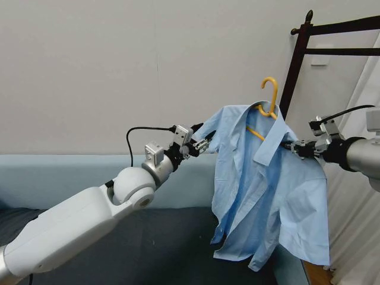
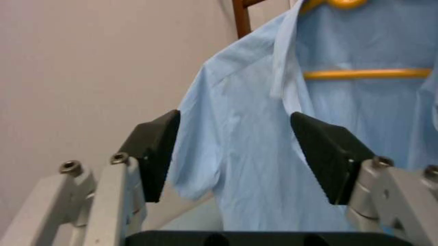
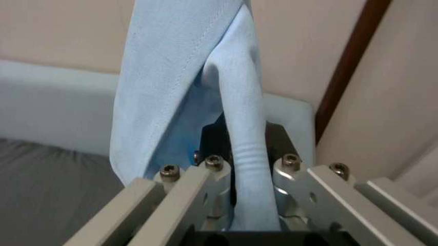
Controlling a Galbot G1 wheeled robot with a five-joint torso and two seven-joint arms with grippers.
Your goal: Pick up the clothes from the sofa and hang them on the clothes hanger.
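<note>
The shirt [image 1: 261,190] is thin, light-blue woven cotton with a stitched collar. It drapes in soft folds from a yellow plastic hanger [image 1: 268,98], and its open front hangs loose above the right end of the sofa [image 1: 59,172]. The sofa has a pale blue back and a dark grey seat with a coarser weave. The hanger's curved hook stands free, just beside the dark turned-wood post of the rack [image 1: 297,59].

The right gripper [image 1: 295,148] reaches in level from the right edge. Its metal fingers are closed tight on a bunched fold of shirt cloth near the shoulder (in the right wrist view the fold runs straight down between them).

The left arm, a smooth white shell with a ball-shaped joint, stretches up from the lower left corner, its wrist nearly level. The left gripper [image 1: 199,145] sits just beside the shirt's other sleeve. Its black wedge-shaped pads [image 2: 157,154] are spread wide and grip nothing. I cannot tell whether they touch the cloth.
</note>
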